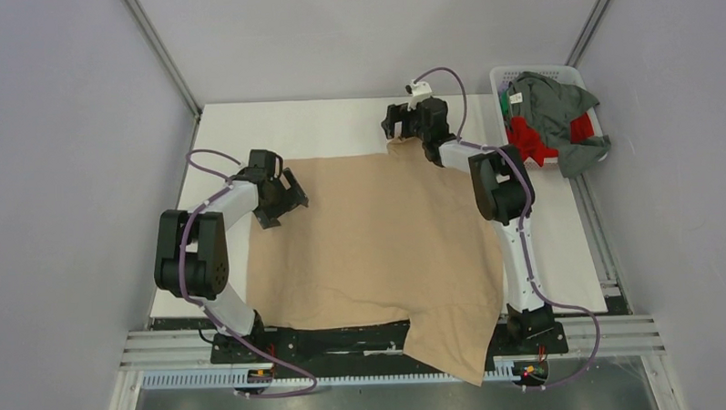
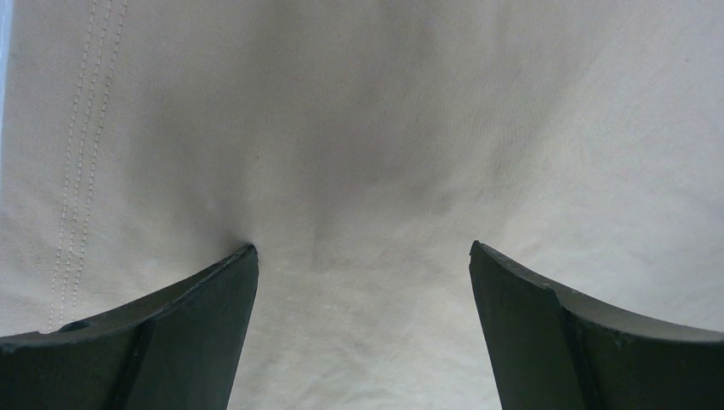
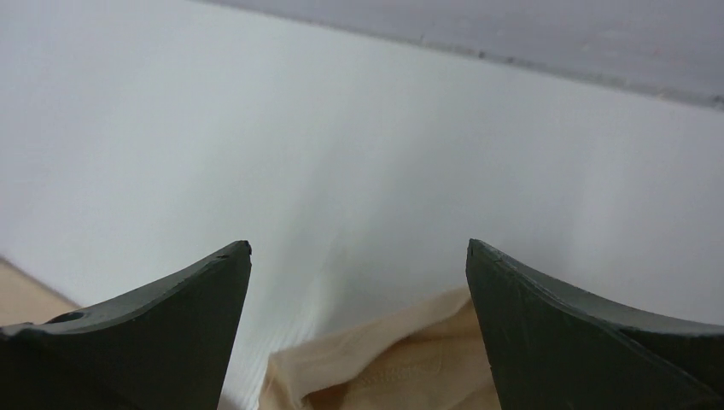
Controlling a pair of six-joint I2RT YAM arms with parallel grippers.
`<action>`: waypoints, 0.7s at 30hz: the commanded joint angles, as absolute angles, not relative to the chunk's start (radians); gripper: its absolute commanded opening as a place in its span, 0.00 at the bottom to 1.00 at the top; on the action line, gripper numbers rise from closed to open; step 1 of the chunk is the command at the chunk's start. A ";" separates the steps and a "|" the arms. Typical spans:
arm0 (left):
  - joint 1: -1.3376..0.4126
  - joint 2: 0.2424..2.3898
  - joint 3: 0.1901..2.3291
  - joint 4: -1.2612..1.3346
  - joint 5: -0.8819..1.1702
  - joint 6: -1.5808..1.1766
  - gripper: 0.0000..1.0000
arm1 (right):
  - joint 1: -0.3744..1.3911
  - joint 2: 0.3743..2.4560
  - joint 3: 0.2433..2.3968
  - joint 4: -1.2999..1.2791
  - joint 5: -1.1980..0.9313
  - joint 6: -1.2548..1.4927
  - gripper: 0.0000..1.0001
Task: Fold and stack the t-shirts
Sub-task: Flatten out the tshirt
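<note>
A: Report the position of the large plain tan-beige cloth t-shirt (image 1: 370,241).

B: From where I stand, it lies spread flat over the white table (image 1: 293,125), between the two arms. One near corner hangs off the table's near edge and drapes across the metal rail (image 1: 619,335).

A: State of the left gripper (image 2: 362,252)?

B: The jaws stand wide apart, nothing clamped. It sits low at the shirt's left edge. In its wrist view the tan cloth fills the frame. The left-hand finger (image 2: 171,342) presses on the fabric, and a small pucker forms at its tip. A triple line of stitching runs along the cloth's left side.

A: State of the right gripper (image 3: 359,248)?

B: Also spread apart and gripping nothing. It is at the shirt's far right corner. A bunched tip of tan cloth shows low between the fingers, with bare table beyond.

A: The other shirts?

B: Both are in the white plastic lattice basket (image 1: 537,70) at the table's far right. The grey-green shirt (image 1: 556,102), with its white neck label (image 1: 516,97), spills over the basket's rim. The bright red shirt (image 1: 530,143) lies partly under it.
</note>
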State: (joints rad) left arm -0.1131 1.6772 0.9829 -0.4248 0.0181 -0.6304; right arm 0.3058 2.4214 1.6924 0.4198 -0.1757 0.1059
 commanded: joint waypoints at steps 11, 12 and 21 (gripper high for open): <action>-0.109 1.727 0.957 -0.382 0.026 -0.588 1.00 | 0.315 2.106 1.500 0.512 -0.179 0.017 0.98; -0.109 1.728 0.956 -0.380 0.030 -0.588 1.00 | 0.314 2.070 1.442 0.523 -0.182 0.025 0.98; -0.109 1.725 0.948 -0.379 0.034 -0.585 1.00 | 0.327 2.000 1.224 0.528 -0.238 0.111 0.98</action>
